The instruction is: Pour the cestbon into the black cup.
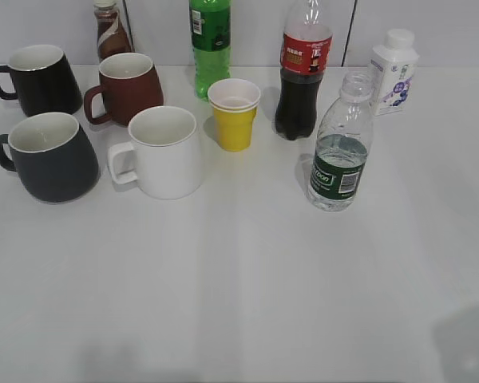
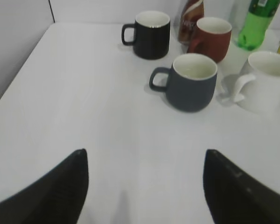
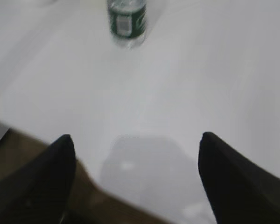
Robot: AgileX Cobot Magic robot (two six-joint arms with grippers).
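Item: cestbon (image 1: 341, 152), a clear ribbed water bottle with dark green label and white barcode patch, uncapped, roughly half filled; it is stood upright on the white table (image 1: 247, 303) at the right of centre in the exterior view, its long axis vertical, just in front of a red-labelled cola bottle (image 1: 302, 72) and near a white carton (image 1: 394, 70). Item: black cup (image 1: 49, 156), a matte charcoal mug with white interior, set upright at the middle left of the exterior view, handle turned to the left edge, beside a white mug (image 1: 164, 152); a glossier black mug (image 1: 38, 78) and a brown mug (image 1: 126, 86) are placed behind it. The two task items are well apart, with the white mug and a yellow paper cup (image 1: 235, 114) between them. Right tool (image 3: 135, 182): fingers spread wide, nothing held; in the right wrist view the cestbon (image 3: 127, 21) is found at the upper centre of the frame, straight ahead and slightly left of the gap. Left tool (image 2: 144, 186): likewise spread and empty, with the black cup (image 2: 190, 81) ahead, upper right of centre. Judgement: the right arm is the nearer to the bottle; a forward reach and a side grasp across the upright body are called for.
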